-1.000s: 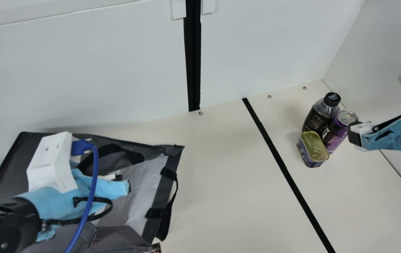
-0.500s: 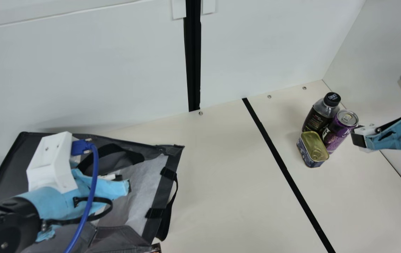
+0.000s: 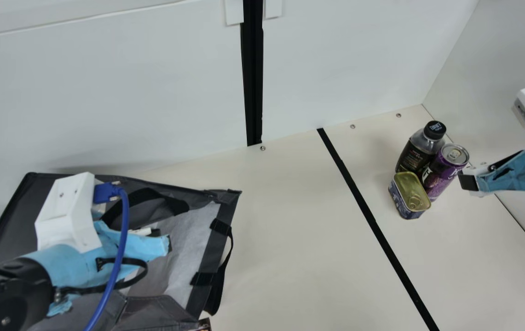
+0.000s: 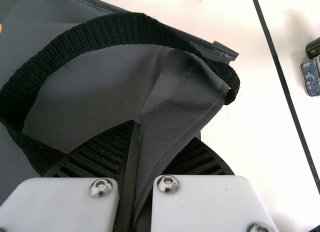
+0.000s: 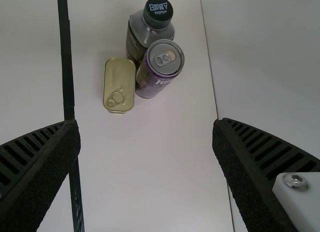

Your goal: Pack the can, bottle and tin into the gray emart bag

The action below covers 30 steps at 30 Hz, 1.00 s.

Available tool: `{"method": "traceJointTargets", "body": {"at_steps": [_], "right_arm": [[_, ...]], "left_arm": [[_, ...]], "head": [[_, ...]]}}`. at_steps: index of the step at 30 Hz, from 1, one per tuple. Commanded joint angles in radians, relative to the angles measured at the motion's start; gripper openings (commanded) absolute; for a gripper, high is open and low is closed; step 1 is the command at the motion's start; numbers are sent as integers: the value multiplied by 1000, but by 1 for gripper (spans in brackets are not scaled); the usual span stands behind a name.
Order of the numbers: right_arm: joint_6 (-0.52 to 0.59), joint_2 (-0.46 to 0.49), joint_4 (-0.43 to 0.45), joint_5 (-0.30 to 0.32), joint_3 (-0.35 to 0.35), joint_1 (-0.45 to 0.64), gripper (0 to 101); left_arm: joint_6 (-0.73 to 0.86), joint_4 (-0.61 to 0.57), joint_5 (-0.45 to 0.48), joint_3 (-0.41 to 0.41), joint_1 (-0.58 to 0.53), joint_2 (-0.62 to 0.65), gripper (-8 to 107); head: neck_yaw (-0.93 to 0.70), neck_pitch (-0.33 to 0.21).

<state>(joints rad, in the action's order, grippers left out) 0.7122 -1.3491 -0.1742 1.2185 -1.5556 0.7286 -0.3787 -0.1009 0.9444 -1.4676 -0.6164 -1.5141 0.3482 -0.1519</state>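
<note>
Main view: 3 items grouped at right, gray bag lower left, L gripper on bag, R gripper open nr the items.
Clear plastic bottle w/ black cap + dark label [image 3: 416, 154], purple can w/ silver top [image 3: 443, 171] & gold-lidded rectangular tin w/ blue-patterned side [image 3: 409, 193] stand upright on cream table [image 3: 290, 220], right of black tape line [image 3: 367, 214]; tin's lowest of the 3 in frame. Dark gray fabric emart bag w/ black straps [image 3: 11, 216] is open; L gripper [image 3: 167, 244] is pinching its fabric, L wrist view. R gripper [image 3: 468, 180], right edge, is wide & holds nothing, R wrist view.
</note>
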Motion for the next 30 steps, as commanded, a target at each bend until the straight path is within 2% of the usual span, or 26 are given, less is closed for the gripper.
{"method": "traceJointTargets", "body": {"at_steps": [1,30], "right_arm": [[2,-11,1,1,-5,-1,91],[61,-224,-21,-1,-123,18,91]], "left_arm": [[0,0,0,0,0,0,10],[0,0,0,0,0,0,10]], "head": [[1,-23],[1,-23]]}}
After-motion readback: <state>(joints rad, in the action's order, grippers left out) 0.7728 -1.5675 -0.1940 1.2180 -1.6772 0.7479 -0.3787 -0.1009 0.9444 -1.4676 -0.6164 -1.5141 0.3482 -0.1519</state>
